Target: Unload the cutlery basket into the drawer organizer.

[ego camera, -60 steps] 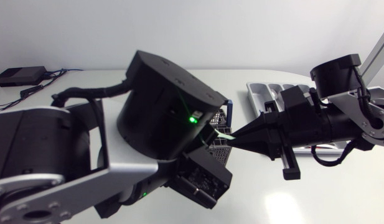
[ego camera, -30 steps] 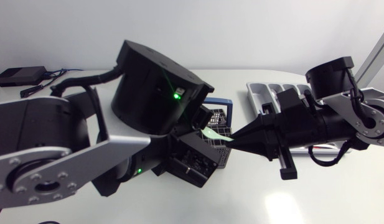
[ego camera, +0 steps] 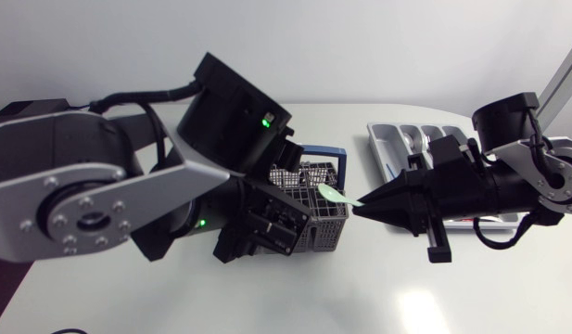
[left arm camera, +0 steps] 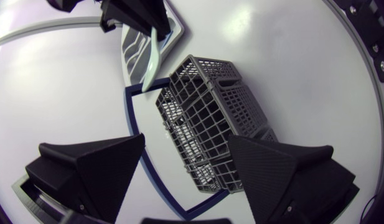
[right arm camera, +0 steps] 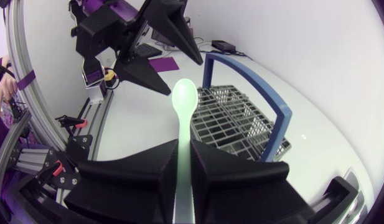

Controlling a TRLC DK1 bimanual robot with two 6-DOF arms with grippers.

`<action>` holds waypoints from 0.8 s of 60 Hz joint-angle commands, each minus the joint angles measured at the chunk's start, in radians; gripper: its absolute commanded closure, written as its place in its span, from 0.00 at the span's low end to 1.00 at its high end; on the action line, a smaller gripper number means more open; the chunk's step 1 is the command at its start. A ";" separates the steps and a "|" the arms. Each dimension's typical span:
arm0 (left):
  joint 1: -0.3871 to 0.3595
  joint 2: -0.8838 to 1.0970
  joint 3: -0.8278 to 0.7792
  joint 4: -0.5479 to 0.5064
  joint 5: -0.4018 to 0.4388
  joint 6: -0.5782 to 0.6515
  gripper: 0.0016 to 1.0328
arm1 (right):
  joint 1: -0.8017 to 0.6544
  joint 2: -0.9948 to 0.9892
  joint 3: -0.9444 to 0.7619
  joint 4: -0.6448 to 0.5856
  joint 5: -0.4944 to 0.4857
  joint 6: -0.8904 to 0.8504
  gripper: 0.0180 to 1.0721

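Pulled back from over the grey lattice cutlery basket, my left gripper gapes empty, while my right gripper pinches the pale-green plastic spoon by its handle, which I judge light, slick and slightly bendy.

Left arm farther left, basket uncovered.

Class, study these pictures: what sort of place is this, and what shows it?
Probably a robotics lab bench staging a kitchen chore: a plain white table carries a grey plastic mesh cutlery basket and a grey compartmented drawer organizer, while the matte black right gripper holds a pale green plastic spoon.
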 commanded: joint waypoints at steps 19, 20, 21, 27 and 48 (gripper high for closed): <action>0.148 0.088 0.255 -0.280 0.143 -0.253 0.05 | -0.331 0.230 0.135 -0.389 -0.036 -0.557 0.93; 0.156 0.090 0.262 -0.291 0.152 -0.257 0.05 | -0.348 0.245 0.147 -0.412 -0.036 -0.588 0.94; 0.160 0.090 0.268 -0.300 0.157 -0.265 0.05 | -0.363 0.259 0.160 -0.433 -0.036 -0.614 0.94; 0.188 0.096 0.288 -0.341 0.178 -0.292 0.05 | -0.468 0.365 0.247 -0.602 -0.036 -0.835 0.94; 0.285 0.134 0.383 -0.460 0.274 -0.395 0.05 | -0.689 0.680 0.508 -0.715 0.061 -1.129 0.94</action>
